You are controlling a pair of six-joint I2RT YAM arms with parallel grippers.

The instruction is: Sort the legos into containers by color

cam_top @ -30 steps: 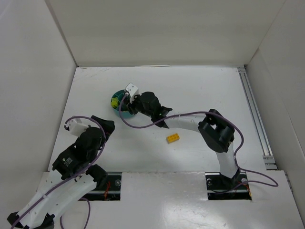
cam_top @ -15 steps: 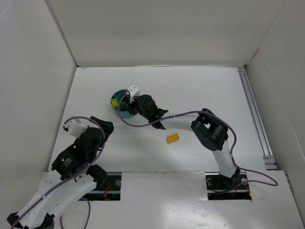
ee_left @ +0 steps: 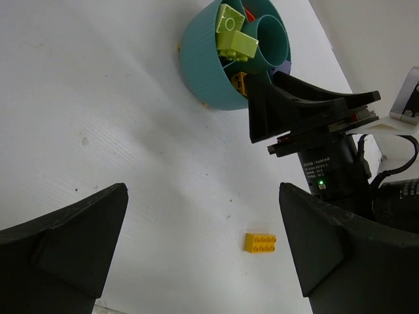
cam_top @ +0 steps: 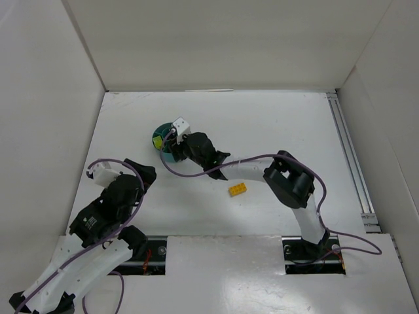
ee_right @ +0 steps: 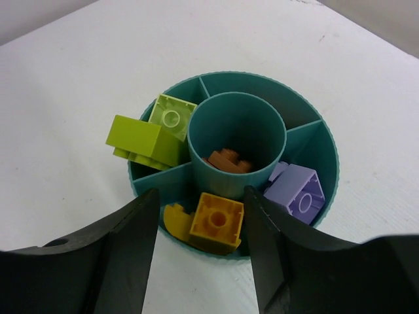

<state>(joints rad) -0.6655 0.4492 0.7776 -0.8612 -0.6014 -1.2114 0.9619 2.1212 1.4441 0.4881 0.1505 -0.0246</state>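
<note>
Since a second ago the right pincer has spread its fingers and its wrist has edged a little toward the teal dish; nothing else has shifted.

At the left, the left arm sits folded close to its base, and the left pincer gapes wide with nothing between its fingers, over bare counter.

The dish lies left of the counter's centre. Two lime green bricks fill its left compartment, the bigger one hanging over the rim with its long axis across the wrist view. A brown brick lies in the central cup and a purple brick in the right compartment.

An orange-yellow brick rests in the near compartment, hollow underside up and slightly tilted (square, so no clear long axis), between the parted fingers; the left finger stands clear of it.

Further right, a loose yellow brick lies studs up on the counter, its long axis roughly left to right, well apart from the dish.

The right arm rises from its base, bends at the elbow and reaches left to the dish.
</note>
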